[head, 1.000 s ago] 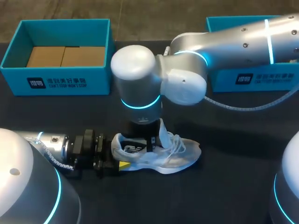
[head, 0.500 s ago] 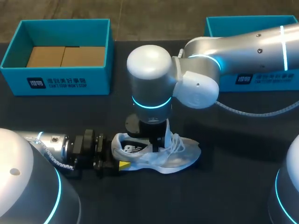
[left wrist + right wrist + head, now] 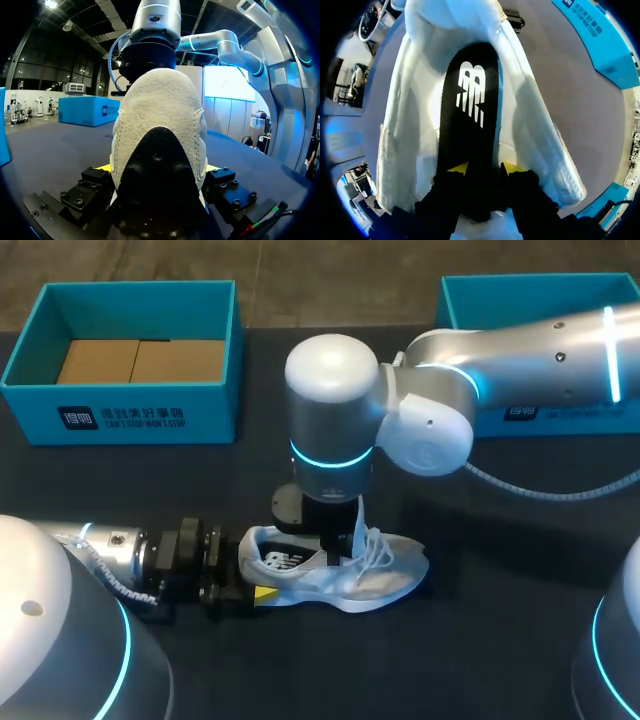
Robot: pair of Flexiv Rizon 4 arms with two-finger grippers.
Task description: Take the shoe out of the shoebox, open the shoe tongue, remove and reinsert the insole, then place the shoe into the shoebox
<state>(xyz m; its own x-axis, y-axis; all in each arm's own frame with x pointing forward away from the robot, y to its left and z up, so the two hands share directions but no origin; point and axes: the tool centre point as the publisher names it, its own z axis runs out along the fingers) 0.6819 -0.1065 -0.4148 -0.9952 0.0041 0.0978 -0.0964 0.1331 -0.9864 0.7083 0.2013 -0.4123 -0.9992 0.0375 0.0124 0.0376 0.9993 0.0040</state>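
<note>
White shoe (image 3: 340,575) stands on its sole on the dark table (image 3: 500,640), lower middle of the head view. Heel points to frame left, toe to frame right. Tongue (image 3: 358,520) is pulled up and stands clear of the opening, with loose laces (image 3: 382,548) just right of it.

Black insole (image 3: 470,115) with a white logo sits inside the shoe, running along the footbed. In the right wrist view its near end is at the fingers.

Right gripper (image 3: 481,167) points down into the shoe opening. Its jaws pinch the near end of the insole, one yellow tip on each edge. The right arm (image 3: 500,350) enters from the right edge of the head view, and its wrist stands upright directly over the shoe.

Left gripper (image 3: 250,582) is level with the table at frame lower left. Its jaws clamp the heel from both sides. In the left wrist view the heel fills the space between the fingers, and a yellow tip shows on each side.

Teal box (image 3: 120,350) is in the upper left and holds brown cardboard (image 3: 140,360). It is well apart from the shoe. A second teal box (image 3: 540,405) is in the upper right, partly hidden behind the right arm.
</note>
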